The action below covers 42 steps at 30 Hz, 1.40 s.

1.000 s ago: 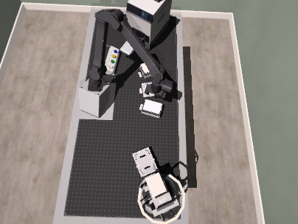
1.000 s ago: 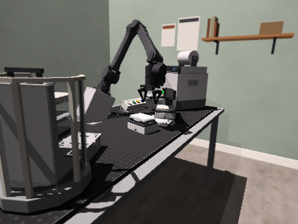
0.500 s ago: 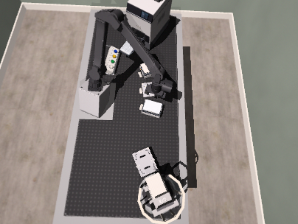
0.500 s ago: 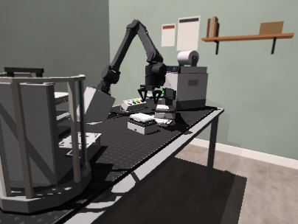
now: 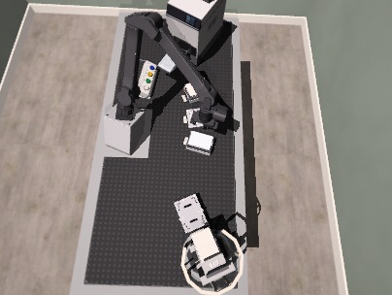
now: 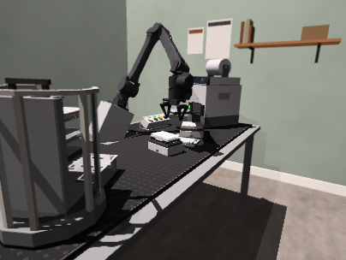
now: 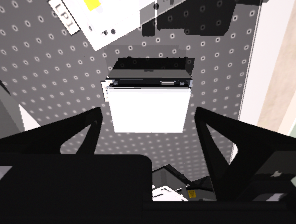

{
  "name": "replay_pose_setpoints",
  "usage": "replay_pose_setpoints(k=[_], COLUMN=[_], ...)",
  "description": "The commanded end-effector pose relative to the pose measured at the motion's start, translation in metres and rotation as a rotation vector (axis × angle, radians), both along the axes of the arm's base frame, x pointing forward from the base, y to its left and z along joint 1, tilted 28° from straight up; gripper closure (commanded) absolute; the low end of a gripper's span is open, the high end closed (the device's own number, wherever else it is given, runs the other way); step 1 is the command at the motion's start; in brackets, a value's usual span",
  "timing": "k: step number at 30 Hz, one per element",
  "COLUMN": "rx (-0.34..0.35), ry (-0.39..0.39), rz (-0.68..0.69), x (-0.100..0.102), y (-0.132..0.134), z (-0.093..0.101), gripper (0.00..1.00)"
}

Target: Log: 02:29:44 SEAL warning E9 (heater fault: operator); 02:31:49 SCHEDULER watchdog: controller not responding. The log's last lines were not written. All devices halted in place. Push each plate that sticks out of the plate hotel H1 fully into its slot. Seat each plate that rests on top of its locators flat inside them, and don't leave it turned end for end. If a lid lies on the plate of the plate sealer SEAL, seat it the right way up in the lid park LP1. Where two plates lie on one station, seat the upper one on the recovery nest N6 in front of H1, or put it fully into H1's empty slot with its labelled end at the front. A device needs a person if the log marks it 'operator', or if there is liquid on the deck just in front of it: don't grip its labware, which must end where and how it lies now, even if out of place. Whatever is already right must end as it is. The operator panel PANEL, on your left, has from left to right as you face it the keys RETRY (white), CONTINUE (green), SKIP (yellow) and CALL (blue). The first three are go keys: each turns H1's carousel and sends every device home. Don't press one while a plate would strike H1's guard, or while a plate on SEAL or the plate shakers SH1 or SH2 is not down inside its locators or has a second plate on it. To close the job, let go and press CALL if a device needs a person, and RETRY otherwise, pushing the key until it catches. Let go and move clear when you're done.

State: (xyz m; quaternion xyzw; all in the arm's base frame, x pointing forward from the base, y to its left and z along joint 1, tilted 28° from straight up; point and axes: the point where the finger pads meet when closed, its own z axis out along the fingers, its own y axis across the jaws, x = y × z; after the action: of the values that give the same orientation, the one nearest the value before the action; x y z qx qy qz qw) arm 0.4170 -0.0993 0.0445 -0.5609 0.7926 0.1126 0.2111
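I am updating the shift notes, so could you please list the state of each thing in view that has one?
gripper: open, holding nothing, above a white plate.
white plate: on its station below the gripper, ungripped.
second plate: lying on the farther station, untouched.
plate in the carousel: sticking out of its slot.
key panel: no gripper on any key.
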Motion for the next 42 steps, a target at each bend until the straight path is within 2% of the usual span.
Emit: replay_pose_setpoints(k=[1, 22, 23, 24, 26, 28, 42], rx=[-0.007, -0.007, -0.01, -0.002, -0.002, -0.022, -0.025], ry=[-0.02, -0.02, -0.029, -0.01, -0.01, -0.051, -0.052], rz=[-0.008, -0.008, -0.002, -0.017, -0.017, -0.014, -0.014], x=[0.011, 0.011, 0.023, 0.016, 0.016, 0.015, 0.007], y=[-0.003, -0.003, -0.002, -0.008, -0.008, -0.018, -0.033], z=[0.004, 0.004, 0.007, 0.009, 0.009, 0.029, 0.061], gripper=[0.0, 0.0, 0.0, 0.0, 0.0, 0.0, 0.0])
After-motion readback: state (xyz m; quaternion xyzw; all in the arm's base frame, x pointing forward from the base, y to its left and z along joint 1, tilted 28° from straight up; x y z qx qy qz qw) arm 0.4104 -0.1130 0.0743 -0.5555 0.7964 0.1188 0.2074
